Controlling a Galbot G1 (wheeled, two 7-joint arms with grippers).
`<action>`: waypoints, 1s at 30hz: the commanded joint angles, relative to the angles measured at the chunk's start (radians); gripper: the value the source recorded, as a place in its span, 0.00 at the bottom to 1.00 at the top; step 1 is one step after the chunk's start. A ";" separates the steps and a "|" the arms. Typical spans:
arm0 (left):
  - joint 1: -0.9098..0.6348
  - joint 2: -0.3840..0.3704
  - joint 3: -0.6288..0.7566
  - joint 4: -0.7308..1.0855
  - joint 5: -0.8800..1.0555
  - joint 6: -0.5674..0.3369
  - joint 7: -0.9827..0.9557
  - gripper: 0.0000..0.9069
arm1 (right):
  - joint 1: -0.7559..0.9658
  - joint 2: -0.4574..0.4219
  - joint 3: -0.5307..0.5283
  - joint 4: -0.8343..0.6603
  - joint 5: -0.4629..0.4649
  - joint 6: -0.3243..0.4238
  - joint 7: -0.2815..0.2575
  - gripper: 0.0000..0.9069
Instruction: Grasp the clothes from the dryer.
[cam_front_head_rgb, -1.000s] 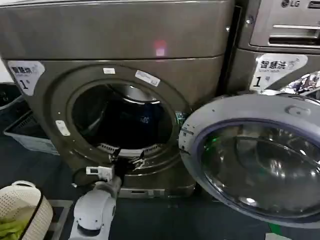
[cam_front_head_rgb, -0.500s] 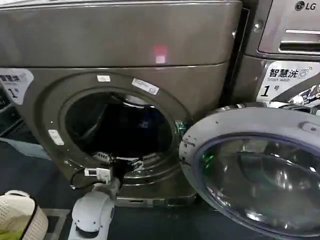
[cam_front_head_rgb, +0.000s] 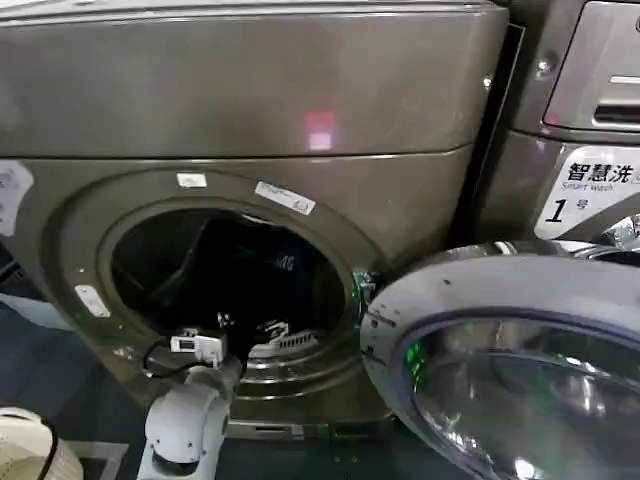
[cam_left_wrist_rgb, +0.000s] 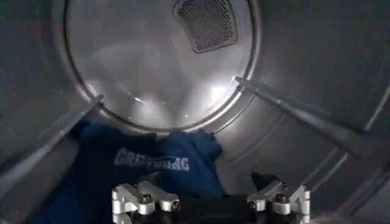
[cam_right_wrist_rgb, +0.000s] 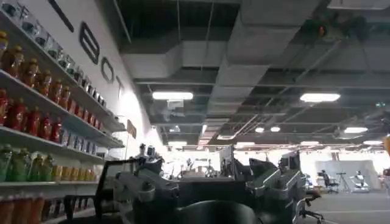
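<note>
Deeper now, left hand open over one clothes inside dryer.

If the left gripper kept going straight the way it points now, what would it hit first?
Most likely the clothes: they lie on the drum floor just ahead of the open left gripper, inside the dryer. Depth is unclear; aimed slightly higher, it would reach the drum's back wall.
</note>
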 joint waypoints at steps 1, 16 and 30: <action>-0.043 -0.012 0.001 0.053 -0.017 0.049 -0.013 1.00 | 0.000 0.000 0.003 -0.005 -0.003 0.011 0.009 1.00; -0.411 -0.024 -0.026 0.438 -0.009 0.049 -0.016 1.00 | 0.012 -0.017 -0.012 -0.015 -0.001 0.014 0.006 1.00; -0.689 -0.028 -0.038 0.865 0.129 -0.090 -0.009 1.00 | 0.023 -0.018 -0.019 -0.022 0.000 0.022 -0.001 1.00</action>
